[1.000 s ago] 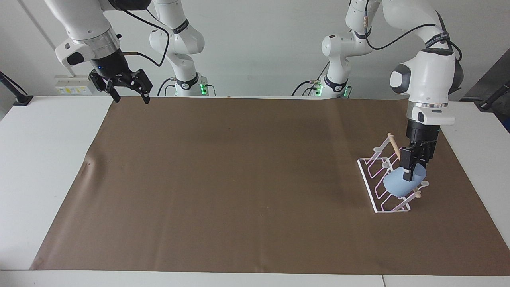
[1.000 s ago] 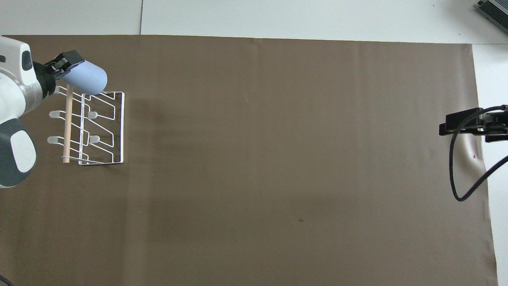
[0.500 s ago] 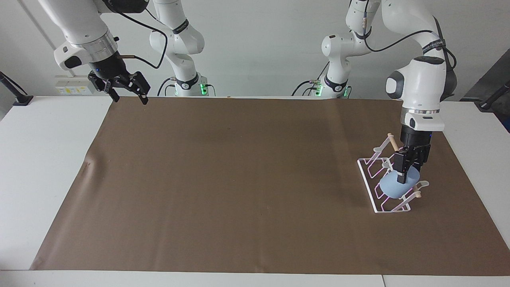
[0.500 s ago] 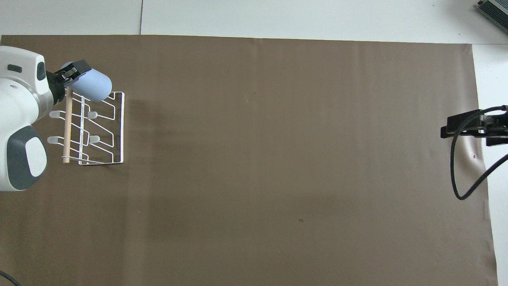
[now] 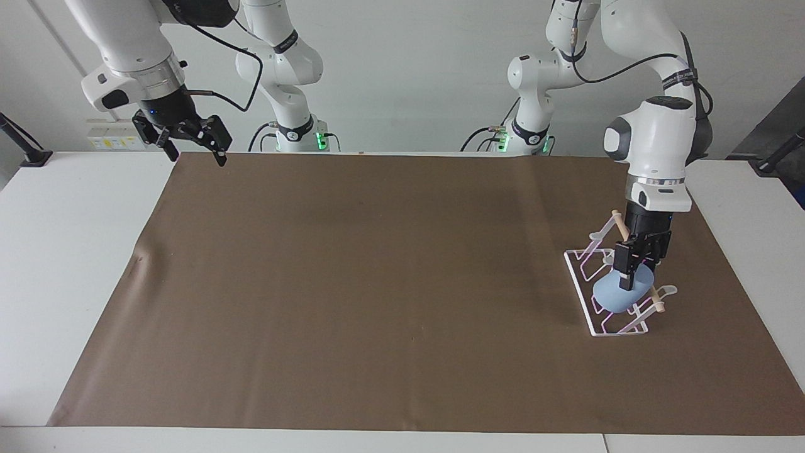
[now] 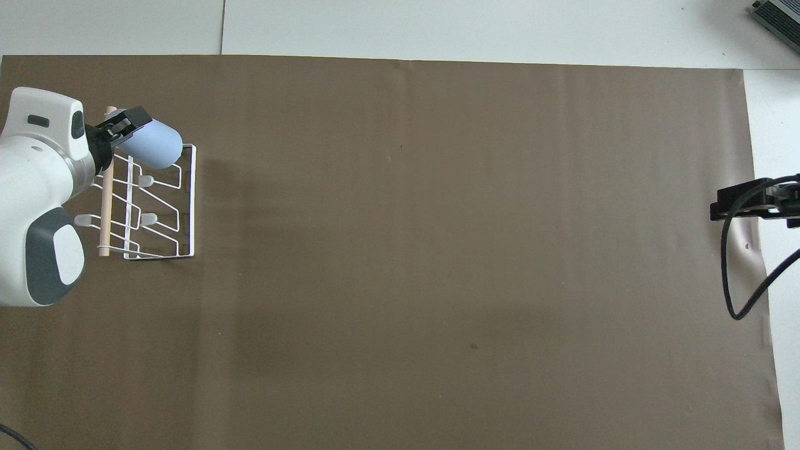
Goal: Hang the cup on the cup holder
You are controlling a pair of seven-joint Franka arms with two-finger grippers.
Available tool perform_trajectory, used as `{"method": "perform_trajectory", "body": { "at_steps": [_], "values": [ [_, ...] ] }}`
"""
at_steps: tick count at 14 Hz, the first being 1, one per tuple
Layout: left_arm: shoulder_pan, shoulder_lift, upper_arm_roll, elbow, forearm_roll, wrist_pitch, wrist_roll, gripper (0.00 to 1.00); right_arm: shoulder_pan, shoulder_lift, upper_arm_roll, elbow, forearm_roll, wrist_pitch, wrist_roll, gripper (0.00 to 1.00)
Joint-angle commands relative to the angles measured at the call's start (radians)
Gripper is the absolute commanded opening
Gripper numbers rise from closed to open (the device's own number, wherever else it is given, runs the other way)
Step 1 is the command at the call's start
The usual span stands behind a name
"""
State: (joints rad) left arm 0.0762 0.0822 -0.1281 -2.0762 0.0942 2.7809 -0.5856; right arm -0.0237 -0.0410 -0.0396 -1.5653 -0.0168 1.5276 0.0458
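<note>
- The cup holder [image 5: 609,290] stands at the left arm's end of the brown mat [image 5: 390,289]; its slanted prongs and wooden rod [image 6: 107,187] obstruct low passage there.
- The left gripper [image 5: 627,278], clamped on the cup [image 5: 617,296], occupies the holder's end farthest from the robots.
- The right gripper [image 5: 188,139], jaws apart, hangs over the mat's edge at the right arm's end.
- Between holder and right gripper the mat offers unobstructed passage.
</note>
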Motion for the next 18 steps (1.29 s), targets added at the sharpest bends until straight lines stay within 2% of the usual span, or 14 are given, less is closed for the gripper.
{"method": "perform_trajectory", "body": {
  "at_steps": [1, 2, 4, 6, 10, 16, 17, 18],
  "values": [
    [0.016, -0.015, -0.007, -0.024, 0.022, 0.019, 0.009, 0.04, 0.008, 0.009, -0.013, 0.031, 0.0, -0.02, -0.029, 1.0],
    [0.016, -0.015, -0.005, -0.024, 0.022, 0.019, 0.009, 0.1, 0.01, 0.009, -0.011, 0.025, 0.0, -0.018, -0.023, 1.0],
    [0.016, -0.015, -0.005, -0.022, 0.022, 0.013, 0.009, 0.31, 0.01, 0.007, -0.005, 0.014, 0.0, -0.006, -0.023, 1.0],
    [0.016, -0.015, -0.005, -0.021, 0.022, 0.009, 0.009, 0.43, -0.004, 0.003, -0.006, -0.03, 0.023, 0.002, -0.021, 1.0],
    [0.016, -0.015, -0.007, -0.019, 0.022, 0.009, 0.009, 0.5, -0.01, 0.047, -0.008, 0.016, 0.012, -0.03, -0.02, 1.0],
    [0.016, -0.013, -0.007, -0.013, 0.022, -0.003, 0.01, 0.59, 0.013, 0.036, -0.002, -0.032, 0.017, 0.019, 0.022, 1.0],
    [0.016, -0.013, -0.007, -0.013, 0.022, -0.003, 0.01, 0.7, 0.022, 0.035, -0.002, -0.036, 0.017, 0.019, 0.023, 1.0],
    [0.014, -0.013, -0.005, -0.013, 0.022, -0.003, 0.01, 0.74, 0.025, 0.035, -0.002, -0.036, 0.017, 0.019, 0.023, 1.0]
  ]
}}
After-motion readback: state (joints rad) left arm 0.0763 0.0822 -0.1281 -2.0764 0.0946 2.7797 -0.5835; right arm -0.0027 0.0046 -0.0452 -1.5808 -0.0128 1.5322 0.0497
